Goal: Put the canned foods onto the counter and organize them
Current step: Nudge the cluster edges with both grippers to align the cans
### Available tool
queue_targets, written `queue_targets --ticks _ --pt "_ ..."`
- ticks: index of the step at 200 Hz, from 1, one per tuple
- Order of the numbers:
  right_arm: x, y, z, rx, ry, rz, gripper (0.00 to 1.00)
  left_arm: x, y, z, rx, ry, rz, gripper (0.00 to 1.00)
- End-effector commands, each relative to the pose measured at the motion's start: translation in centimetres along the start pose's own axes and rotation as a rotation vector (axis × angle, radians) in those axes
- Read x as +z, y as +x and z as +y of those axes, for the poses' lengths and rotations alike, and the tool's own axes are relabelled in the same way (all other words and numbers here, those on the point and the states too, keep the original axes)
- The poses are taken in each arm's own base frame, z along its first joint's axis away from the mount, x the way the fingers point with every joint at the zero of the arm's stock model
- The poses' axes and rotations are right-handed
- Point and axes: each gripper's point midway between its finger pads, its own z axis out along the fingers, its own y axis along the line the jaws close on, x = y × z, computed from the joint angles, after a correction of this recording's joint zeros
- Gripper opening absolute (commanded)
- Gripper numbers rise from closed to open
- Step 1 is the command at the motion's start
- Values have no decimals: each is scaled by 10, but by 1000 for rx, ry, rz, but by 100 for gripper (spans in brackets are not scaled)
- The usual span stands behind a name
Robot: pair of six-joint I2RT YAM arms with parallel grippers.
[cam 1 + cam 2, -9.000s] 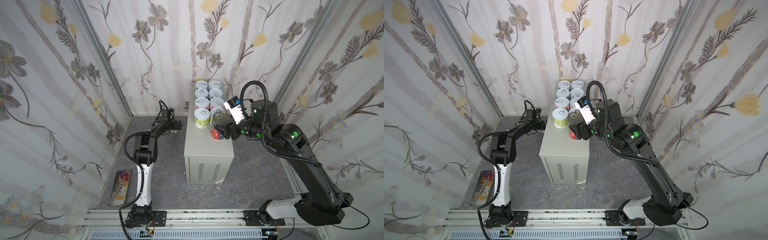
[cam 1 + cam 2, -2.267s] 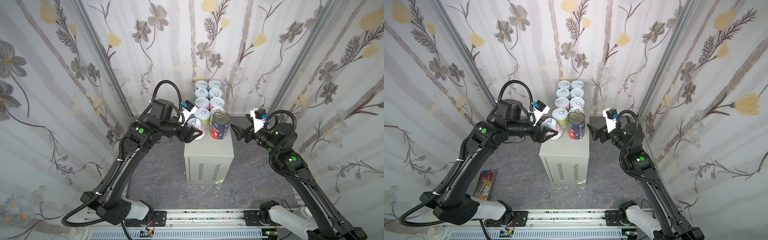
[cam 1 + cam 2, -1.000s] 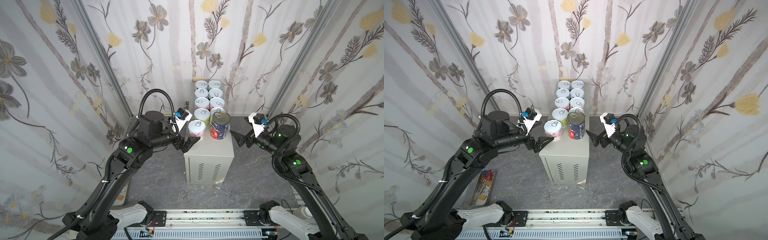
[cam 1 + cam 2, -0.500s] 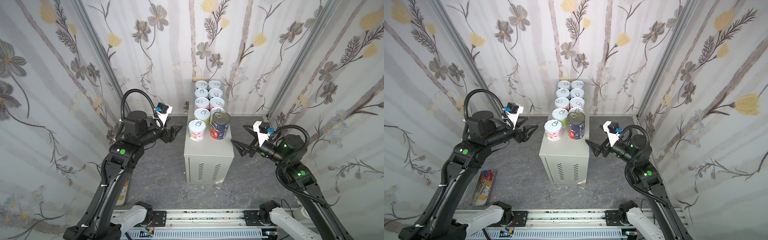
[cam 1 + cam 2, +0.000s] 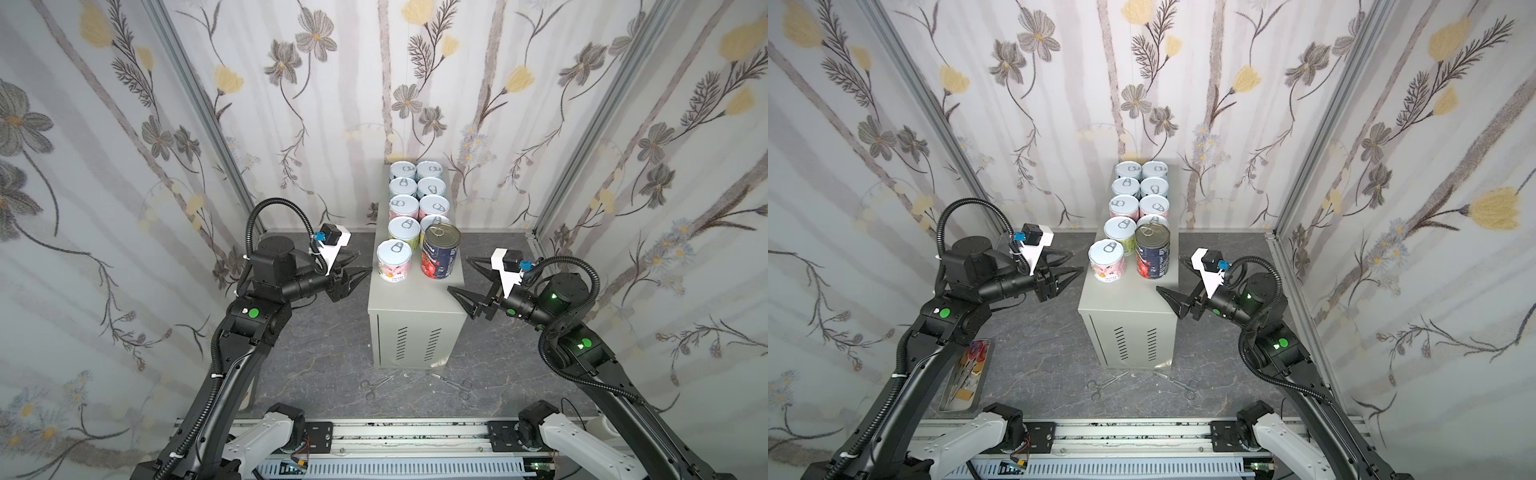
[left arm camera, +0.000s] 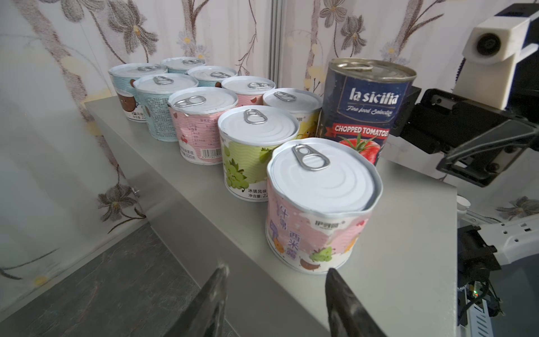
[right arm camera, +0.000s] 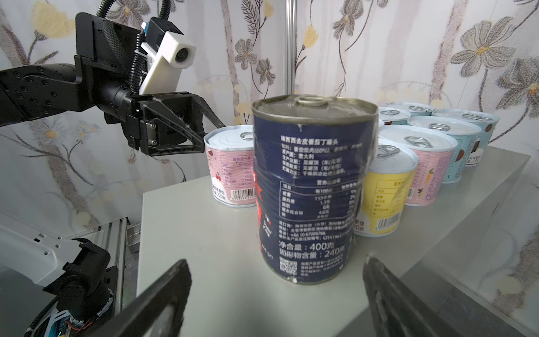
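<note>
Ten canned foods [image 5: 417, 220] are now standing on the desk [image 5: 413, 303] while both grippers, left [image 5: 360, 277] and right [image 5: 459, 275], are moving in empty, fingers apart, suggesting a new grasp is starting.

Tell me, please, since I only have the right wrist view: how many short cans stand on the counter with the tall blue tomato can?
Observer: Nine short cans. Eight stand in two columns at the back. The ninth can stands at the front, left of the tomato can in a top view.
Operator: Thank you. Is anything lying in front of the counter?
Observer: Yes, two pairs of forceps lie on the floor just before its vented front, in both top views.
</note>
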Motion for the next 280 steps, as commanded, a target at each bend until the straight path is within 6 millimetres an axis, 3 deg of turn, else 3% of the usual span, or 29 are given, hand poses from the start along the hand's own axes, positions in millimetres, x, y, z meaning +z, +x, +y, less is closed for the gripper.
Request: queue_targets --ticks 1,118,173,280 --pt "5 -12 0 -61 -5 -44 89 0 -15 -13 62 86 -65 54" --pt "16 -13 -6 -91 18 -54 84 15 -13 -19 54 209 -108 49" --pt "21 -15 -6 -85 9 -37 77 17 -14 -23 24 250 -110 48" --pt "25 -10 -9 -74 11 -19 74 25 -14 -26 2 296 -98 45"
